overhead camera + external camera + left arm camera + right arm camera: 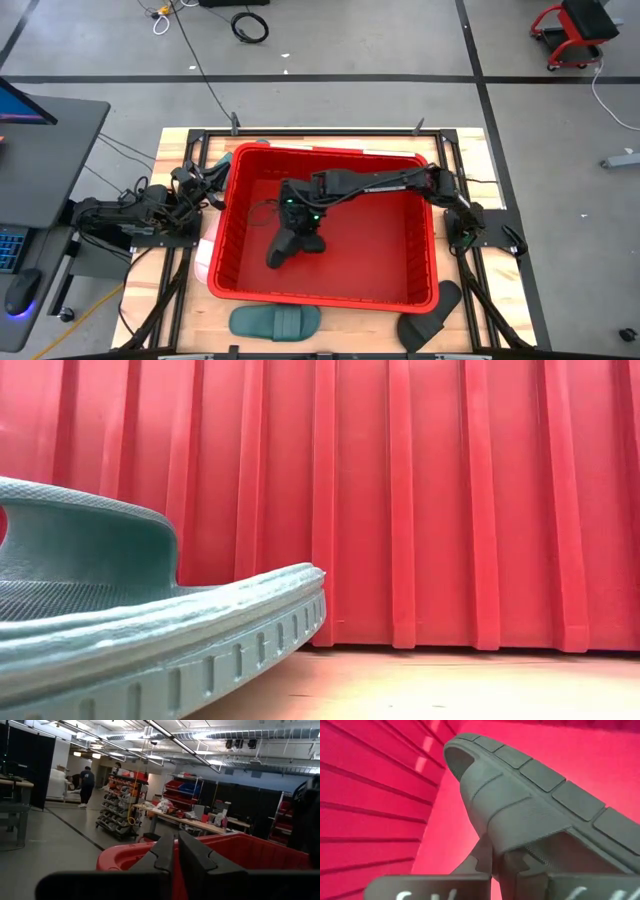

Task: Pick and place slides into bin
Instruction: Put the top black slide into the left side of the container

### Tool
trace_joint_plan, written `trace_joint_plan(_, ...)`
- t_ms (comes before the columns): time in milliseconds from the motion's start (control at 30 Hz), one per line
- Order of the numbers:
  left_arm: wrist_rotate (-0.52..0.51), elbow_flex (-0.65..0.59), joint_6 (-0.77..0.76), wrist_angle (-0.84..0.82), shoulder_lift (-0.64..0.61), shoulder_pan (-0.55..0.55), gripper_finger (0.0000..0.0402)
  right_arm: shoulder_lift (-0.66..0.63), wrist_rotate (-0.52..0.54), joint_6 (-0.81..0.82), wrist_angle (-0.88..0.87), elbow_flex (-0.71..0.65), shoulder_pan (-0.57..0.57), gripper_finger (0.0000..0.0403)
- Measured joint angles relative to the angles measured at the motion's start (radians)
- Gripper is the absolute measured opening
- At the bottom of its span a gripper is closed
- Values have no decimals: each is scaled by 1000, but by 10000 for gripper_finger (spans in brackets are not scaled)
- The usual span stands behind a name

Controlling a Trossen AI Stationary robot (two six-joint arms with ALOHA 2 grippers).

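Note:
My right gripper reaches down inside the red bin and is shut on a black slide, which fills the right wrist view. My left gripper is shut and empty at the bin's left wall, beside the left arm's base. A teal-green slide lies flat on the table in front of the bin and shows close up in the low view. Another black slide lies at the bin's near right corner. A pale slide peeks out at the bin's left. My right gripper pinches the black slide between its two fingers at the edge of the wide strap. The fingers come from above, slanting down into the bin. The slide stretches away from the fingers over the bin floor; whether it touches the floor I cannot tell.
The bin's ribbed red wall stands right behind the teal slide. Bare wooden table shows along the near edge between the two outer slides. A metal frame runs beside the bin's right wall.

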Motion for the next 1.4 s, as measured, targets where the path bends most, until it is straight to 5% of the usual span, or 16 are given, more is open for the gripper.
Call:
trace_joint_plan(267, 0, 0, 0, -2, 0, 0, 35, 130, -43, -167, 29, 37, -41, 9)
trace_joint_plan(633, 0, 0, 0, -2, 0, 0, 34, 144, -21, -261, 174, 38, -22, 48)
trace_joint_plan(833, 0, 0, 0, -2, 0, 0, 28, 145, 108, -343, 210, 38, 13, 107)
trace_joint_plan(1167, 0, 0, 0, -2, 0, 0, 40, 136, 148, -386, 184, 36, 19, 237)
trace_joint_plan(1400, 0, 0, 0, -4, 0, 0, 33, 102, 185, -518, 198, 36, 31, 282)
